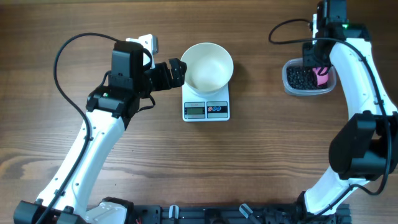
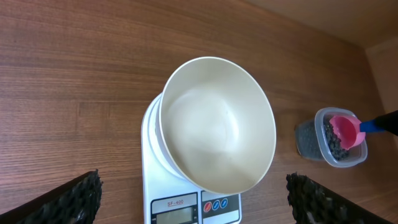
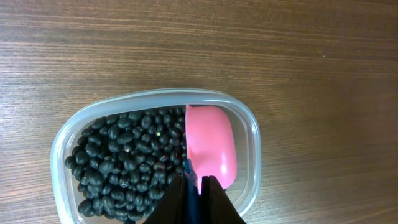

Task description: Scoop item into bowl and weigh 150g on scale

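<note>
Scale (image 1: 206, 107) stands mid-surface, display and three buttons at its near edge. The white bowl (image 1: 208, 65) sits on it, overhanging the platform and hiding its far part; the bowl's inside shows plain white.

Left gripper (image 1: 176, 72) hangs just beside the bowl's left rim, jaws wide apart, its fingers (image 2: 71, 198) flanking bowl and scale in the wrist view. Contact with the rim cannot be told.

The beans (image 3: 124, 165) lie in a clear plastic tub (image 3: 59, 149), well apart from the bowl to the right, with wooden surface (image 1: 261, 137) between.

Right gripper (image 3: 194, 186) is over the tub, jaws clamped on the blue handle of a pink scoop (image 3: 211, 146) lying along the tub's right side, beside the beans. Overhead, the right arm covers part of the tub. A black cable (image 1: 65, 74) loops beside the left arm.
</note>
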Motion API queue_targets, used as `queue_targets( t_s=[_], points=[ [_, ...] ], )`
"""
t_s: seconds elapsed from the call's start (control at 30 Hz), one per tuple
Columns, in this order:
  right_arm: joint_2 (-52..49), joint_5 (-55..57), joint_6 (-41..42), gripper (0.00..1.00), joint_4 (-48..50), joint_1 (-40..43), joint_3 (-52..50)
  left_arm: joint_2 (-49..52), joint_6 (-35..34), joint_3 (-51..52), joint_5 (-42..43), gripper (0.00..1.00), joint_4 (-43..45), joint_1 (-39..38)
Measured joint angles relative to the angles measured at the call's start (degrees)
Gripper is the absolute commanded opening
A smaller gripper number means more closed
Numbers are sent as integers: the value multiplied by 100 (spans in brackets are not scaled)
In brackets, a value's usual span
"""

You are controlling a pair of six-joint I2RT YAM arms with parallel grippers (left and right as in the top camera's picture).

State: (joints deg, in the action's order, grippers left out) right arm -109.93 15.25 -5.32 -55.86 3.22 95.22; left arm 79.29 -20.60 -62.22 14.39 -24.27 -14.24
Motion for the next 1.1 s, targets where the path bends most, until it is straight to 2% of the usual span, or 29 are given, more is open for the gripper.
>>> queue_targets(
  t_s=[0.2, 0.3, 0.47, 0.53, 0.6, 0.8, 1.1],
  points=[
    [0, -46, 50, 12, -175, 87, 17, 0, 0, 0, 0, 100, 0, 0],
    [0, -48, 131, 4, -221, 131, 7, 0, 0, 0, 0, 100, 0, 0],
    [0, -166, 275, 4, -216, 240, -9, 0, 0, 0, 0, 100, -2, 0],
    [9, -402, 295, 4, -212, 361, -9, 0, 0, 0, 2, 100, 0, 0],
    [22, -763, 295, 4, -212, 492, -9, 0, 0, 0, 0, 94, 0, 0],
    [35, -1792, 310, 4, -260, 935, -9, 0, 20, 0, 0, 100, -87, 0],
    [81, -2693, 402, 4, 87, 964, -507, 15, 20, 0, 0, 100, -820, 0]
  ],
)
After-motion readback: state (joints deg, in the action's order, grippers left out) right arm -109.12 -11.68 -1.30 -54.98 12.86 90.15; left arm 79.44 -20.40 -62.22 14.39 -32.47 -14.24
